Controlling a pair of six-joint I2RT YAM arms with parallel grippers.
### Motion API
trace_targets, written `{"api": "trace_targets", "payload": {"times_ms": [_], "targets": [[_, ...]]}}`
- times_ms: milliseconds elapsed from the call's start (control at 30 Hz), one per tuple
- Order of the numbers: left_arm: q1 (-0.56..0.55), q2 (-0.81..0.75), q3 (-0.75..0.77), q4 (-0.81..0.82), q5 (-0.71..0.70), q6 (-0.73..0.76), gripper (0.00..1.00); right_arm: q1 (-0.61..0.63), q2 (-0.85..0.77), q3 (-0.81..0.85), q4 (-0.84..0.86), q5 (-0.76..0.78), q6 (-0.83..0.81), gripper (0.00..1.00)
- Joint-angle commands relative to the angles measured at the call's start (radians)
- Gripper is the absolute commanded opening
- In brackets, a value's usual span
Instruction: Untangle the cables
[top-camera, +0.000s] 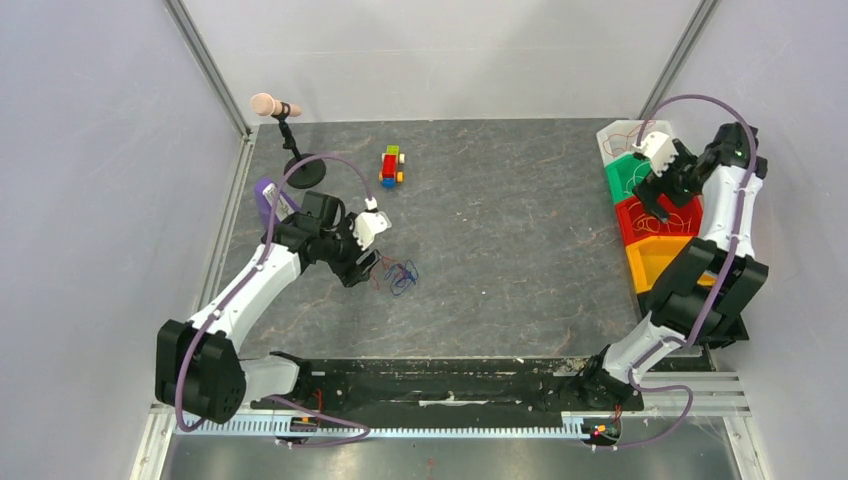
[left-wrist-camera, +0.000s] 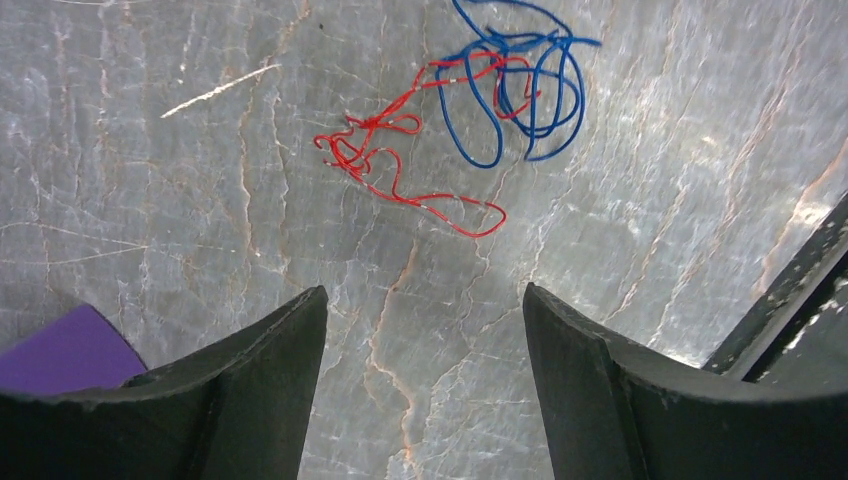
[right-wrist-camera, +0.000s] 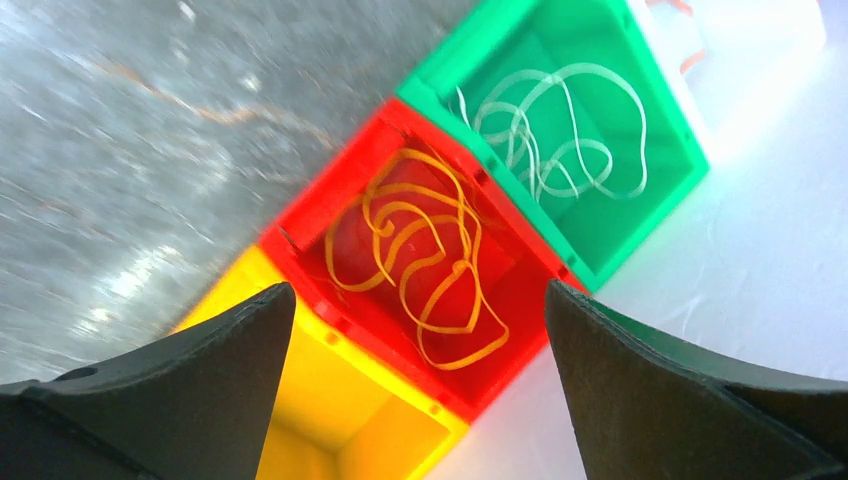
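Cables, thin red and blue loops, loosely tangled

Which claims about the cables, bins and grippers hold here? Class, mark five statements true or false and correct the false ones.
1. The red cable and the blue cable overlap on the table. True.
2. The left gripper is shut on the red cable. False: it is open and empty, with the cable lying ahead of its fingers.
3. The green bin holds a white cable. True.
4. The orange cable lies in the yellow bin. False: it lies in the red bin.
5. The right gripper is open above the red bin. True.
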Motion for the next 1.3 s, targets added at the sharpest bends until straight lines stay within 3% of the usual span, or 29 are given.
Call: {"api": "trace_targets", "payload": {"times_ms": [0, 100, 300, 433, 533, 667, 800, 1033, 1267], "targets": [[-0.008, 0.058, 0.01, -0.029, -0.015, 0.174, 0.78, 0.117, -0.093, 0.004, -0.061, -0.137, 0.132, 0.98], [-0.017, 0.153, 0.04, -0.018, -0.017, 0.286, 0.78, 0.249, -0.154, -0.062, -0.028, -0.213, 0.286, 0.98], [-0.025, 0.332, 0.088, 0.005, 0.016, 0.591, 0.73, 0.437, -0.202, -0.318, 0.204, -0.374, 0.814, 0.96], [-0.064, 0.421, 0.116, 0.003, -0.01, 0.698, 0.7, 0.514, -0.218, -0.453, 0.337, -0.356, 0.955, 0.95], [-0.106, 0.479, 0.148, -0.039, -0.02, 0.712, 0.6, 0.537, -0.219, -0.505, 0.381, -0.33, 1.005, 0.95], [-0.167, 0.52, 0.172, -0.061, -0.021, 0.634, 0.38, 0.592, -0.2, -0.551, 0.423, -0.322, 1.066, 0.96], [-0.203, 0.464, 0.158, -0.006, 0.085, 0.471, 0.04, 0.635, -0.182, -0.605, 0.546, -0.328, 1.2, 0.96], [-0.22, 0.364, 0.099, 0.206, 0.209, 0.062, 0.02, 0.78, -0.116, -0.671, 0.806, -0.32, 1.452, 0.95], [-0.222, 0.335, 0.058, 0.281, 0.22, -0.113, 0.02, 0.941, -0.059, -0.71, 1.016, -0.316, 1.581, 0.95]]}}
